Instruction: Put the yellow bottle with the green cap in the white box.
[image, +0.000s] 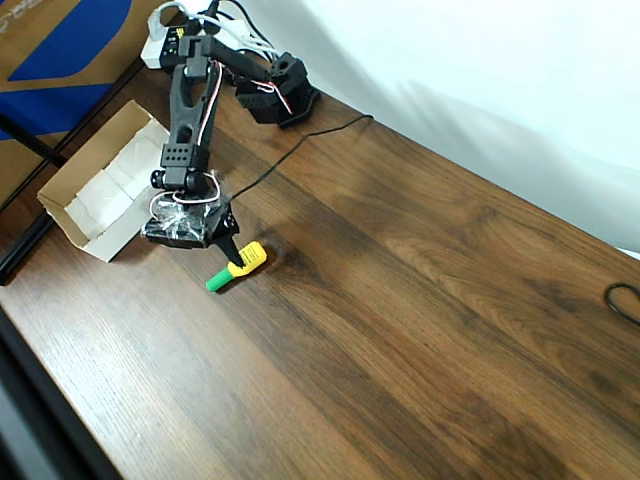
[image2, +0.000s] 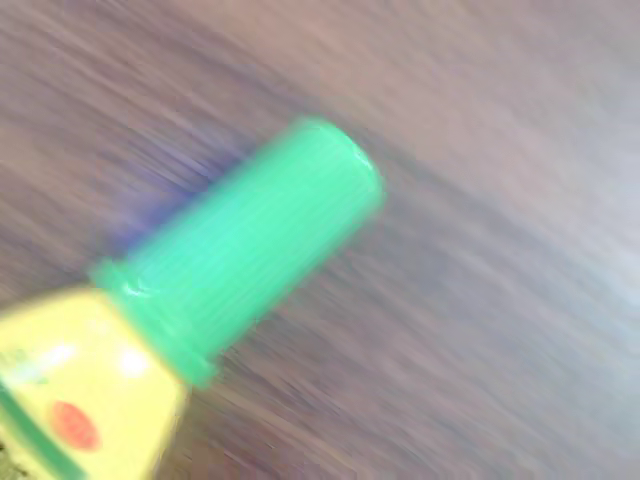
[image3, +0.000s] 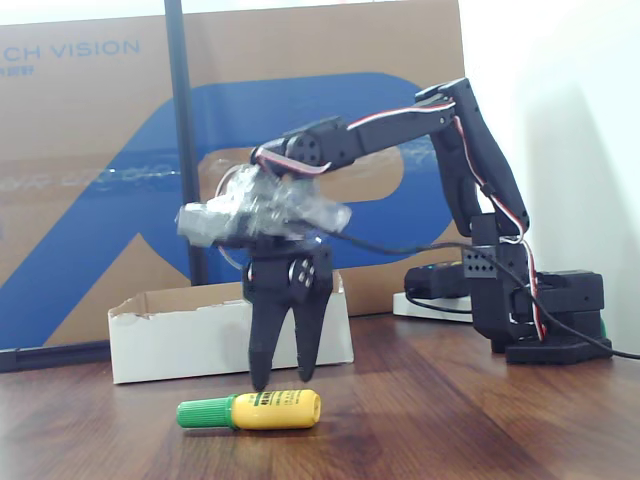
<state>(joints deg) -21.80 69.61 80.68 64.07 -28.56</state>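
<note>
The yellow bottle with the green cap (image: 238, 268) lies on its side on the wooden table, cap towards the lower left in the overhead view. In the fixed view the bottle (image3: 256, 410) lies with its cap to the left. My black gripper (image3: 284, 378) points down at a slant over it, open, with its fingertips (image3: 261, 378) a little above or behind the yellow body and nothing between them. From overhead the gripper (image: 233, 256) is right at the yellow end. The wrist view is blurred and shows the bottle (image2: 240, 270) very close. The white box (image: 95, 200) stands to the left of the gripper.
A brown-and-blue cardboard sheet (image3: 100, 180) stands behind the box, with a black pole (image3: 180, 130) in front of it. The arm's base (image: 280, 90) and a thin black cable (image: 300, 150) lie at the back. Another cable (image: 625, 300) sits at the right edge.
</note>
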